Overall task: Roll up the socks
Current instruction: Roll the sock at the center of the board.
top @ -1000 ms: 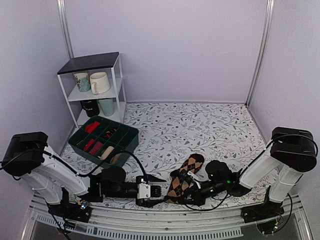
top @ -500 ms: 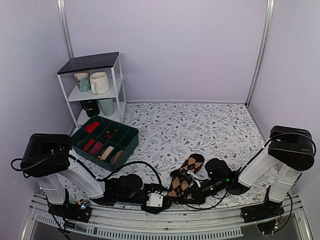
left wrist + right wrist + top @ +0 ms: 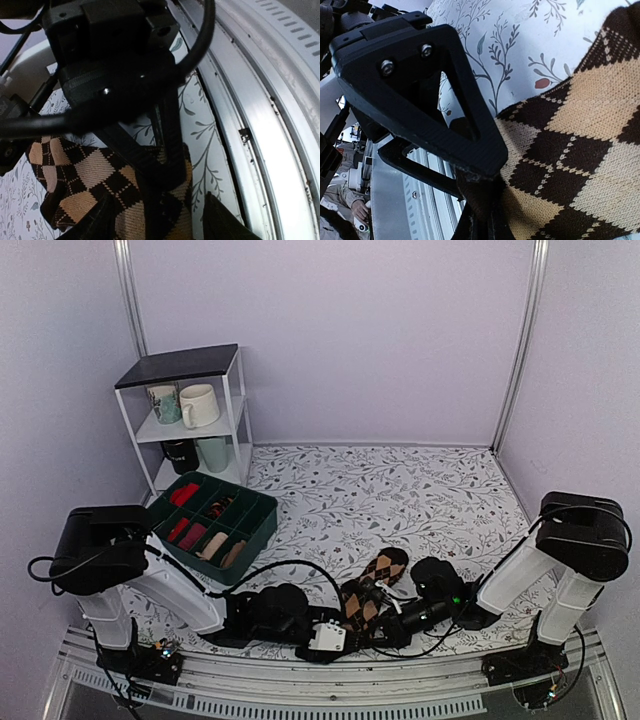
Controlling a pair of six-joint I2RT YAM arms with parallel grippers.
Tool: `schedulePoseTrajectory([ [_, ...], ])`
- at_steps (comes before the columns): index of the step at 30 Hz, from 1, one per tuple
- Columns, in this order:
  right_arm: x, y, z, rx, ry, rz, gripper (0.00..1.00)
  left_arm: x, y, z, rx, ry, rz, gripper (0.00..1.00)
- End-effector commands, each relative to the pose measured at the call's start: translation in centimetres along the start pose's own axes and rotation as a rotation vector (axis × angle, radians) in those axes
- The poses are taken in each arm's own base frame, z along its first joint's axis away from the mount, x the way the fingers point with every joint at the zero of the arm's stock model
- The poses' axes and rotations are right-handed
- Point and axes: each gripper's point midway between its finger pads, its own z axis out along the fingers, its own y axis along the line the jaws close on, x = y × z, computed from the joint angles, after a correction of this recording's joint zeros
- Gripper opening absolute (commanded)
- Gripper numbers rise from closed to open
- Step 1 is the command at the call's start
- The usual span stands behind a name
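Note:
The socks (image 3: pixel 374 588), dark brown with tan argyle diamonds, lie flat near the table's front edge. My right gripper (image 3: pixel 380 624) is shut on their near end, and the right wrist view shows the dark fabric edge (image 3: pixel 485 200) pinched between the right gripper (image 3: pixel 482 187) fingers. My left gripper (image 3: pixel 346 630) has come in low from the left. In the left wrist view it (image 3: pixel 160 222) stands open, its two fingers on either side of the socks (image 3: pixel 75 170) at the corner where the right arm's fingers (image 3: pixel 167 150) hold them.
A green divided tray (image 3: pixel 262 508) with red, beige and pink rolls sits at the left. Behind it stands a white shelf (image 3: pixel 182 366) with mugs. A metal rail (image 3: pixel 400 682) runs along the near edge, close beside both grippers (image 3: pixel 265 110).
My left arm has swung right along the front edge until its gripper reached the socks' near end, and its jaws have narrowed a little. The right gripper and the socks have stayed put.

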Motion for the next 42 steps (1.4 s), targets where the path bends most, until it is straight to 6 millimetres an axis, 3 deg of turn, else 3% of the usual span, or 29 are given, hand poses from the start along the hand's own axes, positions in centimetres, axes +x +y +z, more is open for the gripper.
schedulePoseTrajectory([
  [1, 3.7, -3.0, -0.6, 0.117, 0.086, 0.141, 0.00, 2.1, -1.6, 0.2, 0.055, 0.081, -0.022, 0.60],
  [10, 4.0, -3.5, -1.3, 0.145, 0.050, 0.206, 0.00, 3.3, -1.5, 0.3, 0.031, 0.131, -0.081, 0.60],
  [18, 4.6, -3.7, -1.5, 0.152, 0.055, 0.274, 0.00, 0.5, 2.0, -2.6, -0.148, 0.010, -0.078, 0.59],
  [25, 4.8, -3.7, -1.8, 0.159, 0.049, 0.309, 0.00, -0.1, 0.5, -2.3, -0.090, -0.011, -0.048, 0.48],
  [33, 4.9, -3.7, -1.8, 0.160, 0.050, 0.317, 0.00, -1.1, -0.3, -0.9, -0.041, -0.037, -0.018, 0.45],
  [42, 4.9, -3.7, -1.8, 0.159, 0.050, 0.314, 0.00, 0.8, -1.3, 0.3, -0.005, 0.033, -0.063, 0.38],
])
